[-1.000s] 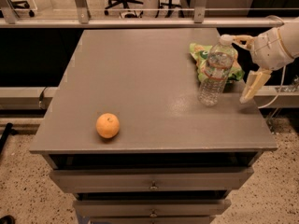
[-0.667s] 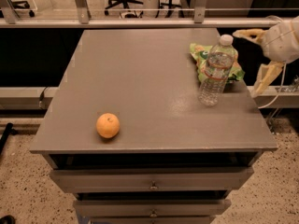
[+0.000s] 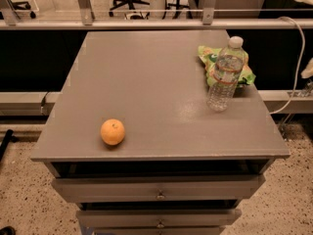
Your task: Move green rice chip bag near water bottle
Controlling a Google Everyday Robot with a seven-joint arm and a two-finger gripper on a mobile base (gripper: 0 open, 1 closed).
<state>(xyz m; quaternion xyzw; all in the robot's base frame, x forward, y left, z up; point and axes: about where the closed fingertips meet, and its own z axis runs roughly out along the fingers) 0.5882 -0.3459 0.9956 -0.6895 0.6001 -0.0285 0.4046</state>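
The green rice chip bag [image 3: 211, 58] lies on the grey table top [image 3: 146, 82] at the far right, partly hidden behind the water bottle [image 3: 224, 75]. The bottle stands upright just in front of the bag and looks to be touching it. Only a pale bit of my gripper [image 3: 308, 68] shows at the right edge of the camera view, off the table and well clear of the bag and the bottle. It holds nothing that I can see.
An orange [image 3: 113, 131] sits near the table's front left. Drawers [image 3: 159, 190] are under the table top. A white cable [image 3: 295, 48] hangs off to the right. A rail [image 3: 146, 23] runs behind the table.
My gripper has drawn back to the right and up, away from the bag and bottle, and is almost out of view. Bag, bottle and orange have not moved.
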